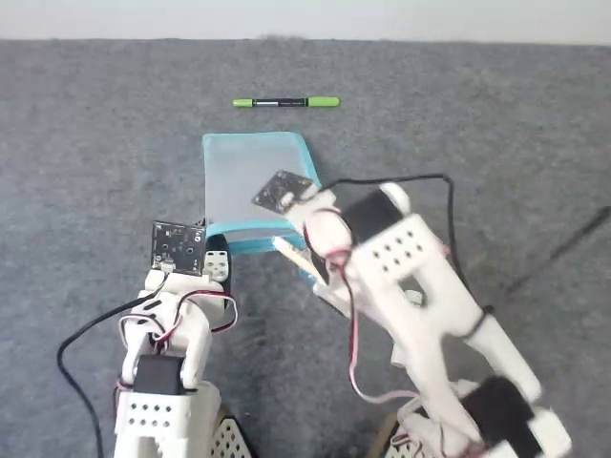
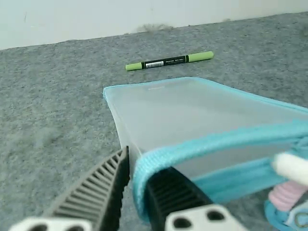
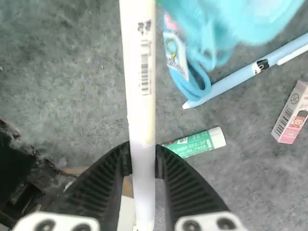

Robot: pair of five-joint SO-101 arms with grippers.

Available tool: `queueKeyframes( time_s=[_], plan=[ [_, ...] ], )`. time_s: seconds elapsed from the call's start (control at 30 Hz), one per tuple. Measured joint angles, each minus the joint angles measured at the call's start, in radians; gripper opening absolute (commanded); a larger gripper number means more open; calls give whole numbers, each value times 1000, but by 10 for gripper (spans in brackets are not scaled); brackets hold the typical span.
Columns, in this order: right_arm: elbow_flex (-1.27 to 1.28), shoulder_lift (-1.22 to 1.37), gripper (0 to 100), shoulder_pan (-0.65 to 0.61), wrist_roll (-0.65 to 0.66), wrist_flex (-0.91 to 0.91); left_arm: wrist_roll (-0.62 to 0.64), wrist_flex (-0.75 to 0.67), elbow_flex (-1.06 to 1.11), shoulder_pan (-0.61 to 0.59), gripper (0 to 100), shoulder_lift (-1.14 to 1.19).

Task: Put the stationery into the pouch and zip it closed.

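Grey felt tabletop (image 1: 95, 143), and the job looked barely begun. The left gripper (image 2: 140, 166) was clamped on the pouch (image 1: 250, 181) rim. The right gripper (image 3: 143, 149) pinched a white pen (image 3: 138, 72) near its mouth. The green marker (image 1: 285, 102), blue pen (image 3: 250, 72), green tube (image 3: 195, 142) and pink eraser (image 3: 290, 113) lay outside, and the zipping was not yet done.
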Motion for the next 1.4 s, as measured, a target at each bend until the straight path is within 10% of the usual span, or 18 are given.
queueKeyframes(
  time_s=[0.63,0.87,1.4],
  plan=[
    [-499,394,15,58,-118,11,-74,0,35,206,11,0],
    [-594,416,228,63,-133,11,-74,0,35,212,11,0],
    [-485,215,198,132,-133,12,-44,-2,35,-6,11,0]
  ],
)
